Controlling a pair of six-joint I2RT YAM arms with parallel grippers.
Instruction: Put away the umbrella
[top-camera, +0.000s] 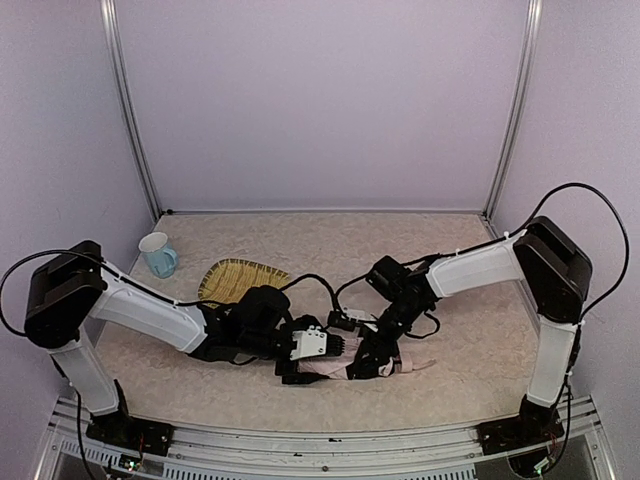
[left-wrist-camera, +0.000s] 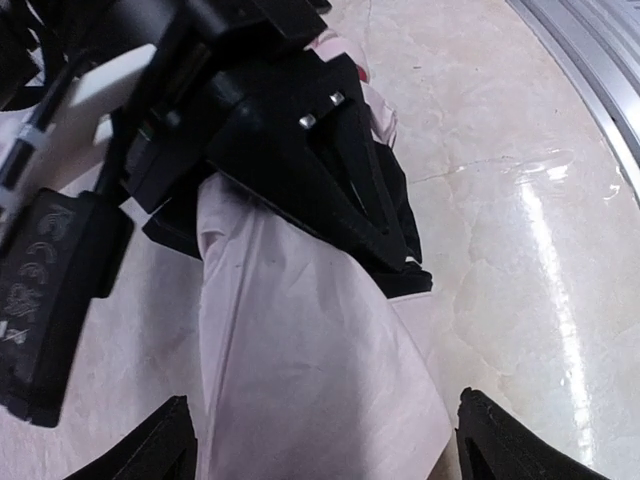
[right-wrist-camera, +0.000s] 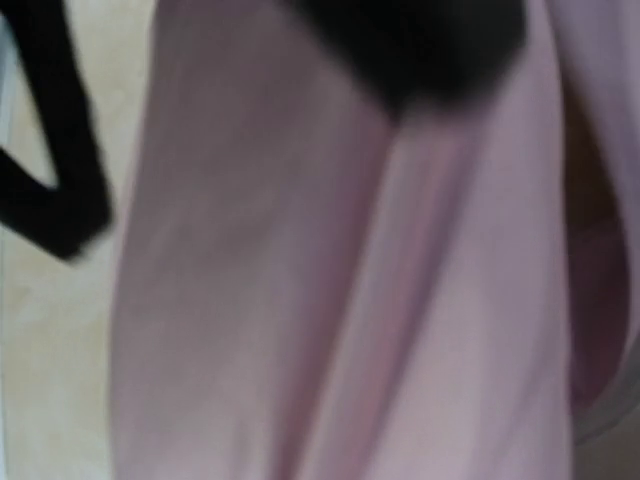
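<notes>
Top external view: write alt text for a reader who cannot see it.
Two robot arms meet over a pale pink umbrella lying on the table, left gripper and right gripper both down at it. A woven yellow tray and a pale blue cup sit behind, left.

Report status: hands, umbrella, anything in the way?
Left hand straddles umbrella, grip unclear. Right hand down on it, state unclear. Umbrella collapsed, lying on table. Tray and mug sit behind, apart.

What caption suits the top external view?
Left arm and right arm meet over the pink umbrella on the table; woven tray and mug beyond.
</notes>
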